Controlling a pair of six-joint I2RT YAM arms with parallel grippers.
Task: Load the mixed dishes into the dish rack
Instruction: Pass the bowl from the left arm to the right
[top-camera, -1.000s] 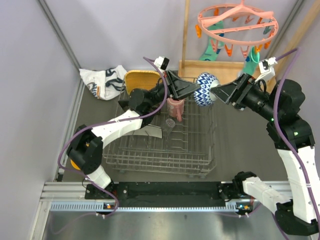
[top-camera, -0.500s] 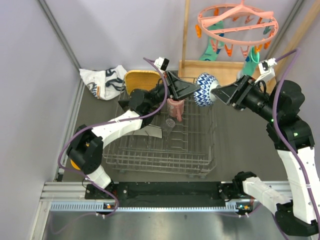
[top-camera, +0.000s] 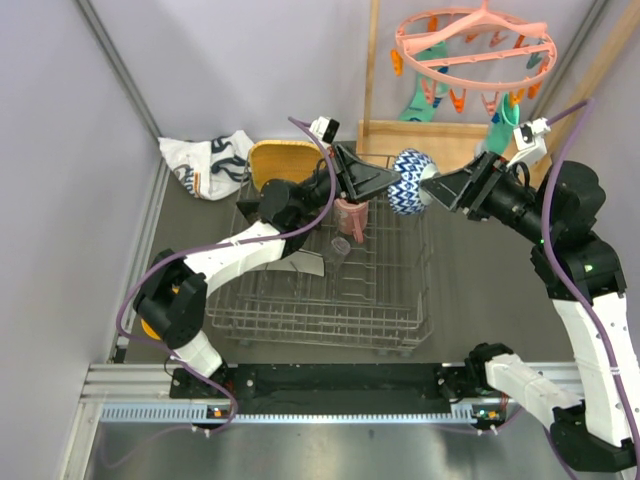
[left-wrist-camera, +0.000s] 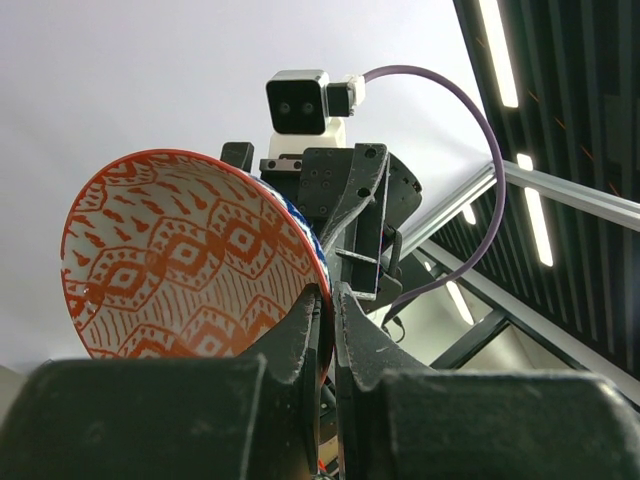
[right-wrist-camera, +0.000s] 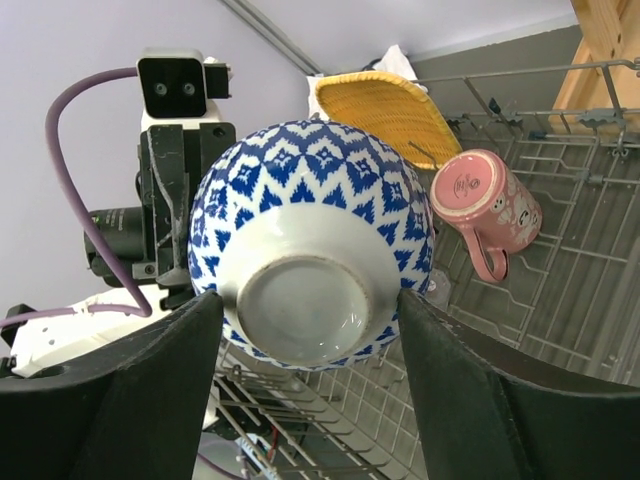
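The dish rack (top-camera: 300, 312) sits mid-counter (top-camera: 470, 290), one long side toward the near edge. A yellow plate (top-camera: 275, 160) stands on edge at the rack's far left corner.

The blue-white patterned bowl (top-camera: 413, 180) is in the air over the rack's far edge, near its far right corner, tipped on its side between my two hands. My left hand (left-wrist-camera: 328, 300) is clamped on the bowl's rim, one finger against the orange-red inside and the other outside. My right hand (right-wrist-camera: 310, 300) faces the bowl's foot ring. Its fingers (right-wrist-camera: 110, 400) are spread wide, one against each side of the bowl's lower body, and I cannot tell whether they grip.

Under my left hand, the pink cup (right-wrist-camera: 485, 205) rests in the rack by its far edge. The small clear glass (top-camera: 340, 248) sits just nearer.
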